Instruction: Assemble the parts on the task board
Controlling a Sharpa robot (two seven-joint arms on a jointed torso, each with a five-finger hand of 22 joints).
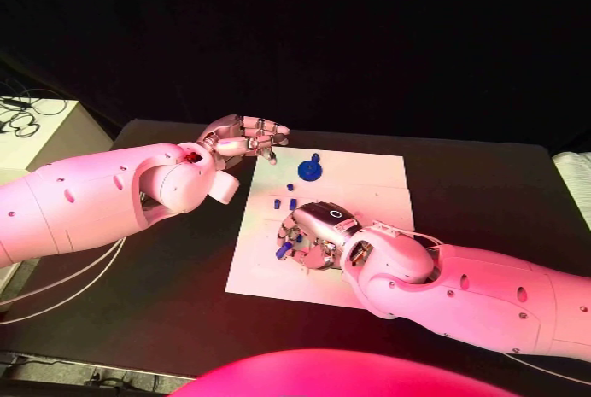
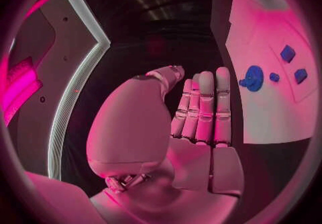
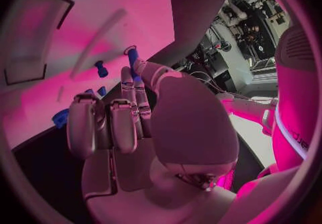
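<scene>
The white rectangular task board [image 1: 357,179] is lying mid-table in my head view, a round blue knobbed part [image 1: 311,169] sitting near its twelve o'clock edge and small blue pegs [image 1: 290,203] left of centre. My right hand [image 1: 314,235] is hovering over the board's six o'clock side, pinching a slim blue peg [image 1: 284,248]. My left hand [image 1: 247,137] is hovering off the eleven o'clock corner.

Left wrist view: fingers [image 2: 204,106] are lying straight together, holding nothing.

Right wrist view: the peg [image 3: 132,58] is poking past my fingertips; I'm worrying that this shallow pinch lets it tilt and jam.
</scene>
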